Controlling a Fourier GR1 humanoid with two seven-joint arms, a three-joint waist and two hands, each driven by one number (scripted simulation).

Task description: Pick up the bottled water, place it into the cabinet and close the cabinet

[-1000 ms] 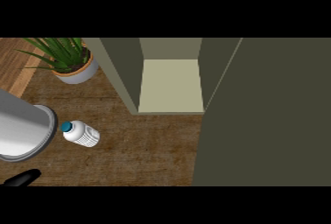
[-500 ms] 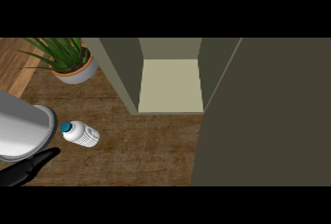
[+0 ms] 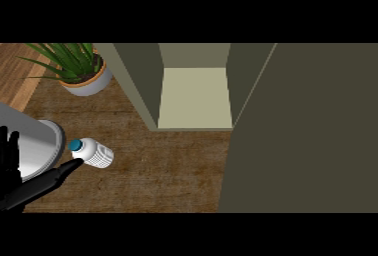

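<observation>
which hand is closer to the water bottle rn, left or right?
Left. The left hand sits at the lower left, fingers straight, one fingertip right at the water bottle and about touching its side. The right hand shows nowhere in the head view, so its distance can't be judged.

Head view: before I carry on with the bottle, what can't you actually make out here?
- Right hand: not in the head view at all.
- Left hand: cut off by the left and lower edges; whether its thumb touches the water bottle is unclear.
- Cabinet: the open door covers the right side; the upper interior is hidden.
- Grey object: cut off at the left, so unidentifiable.
</observation>
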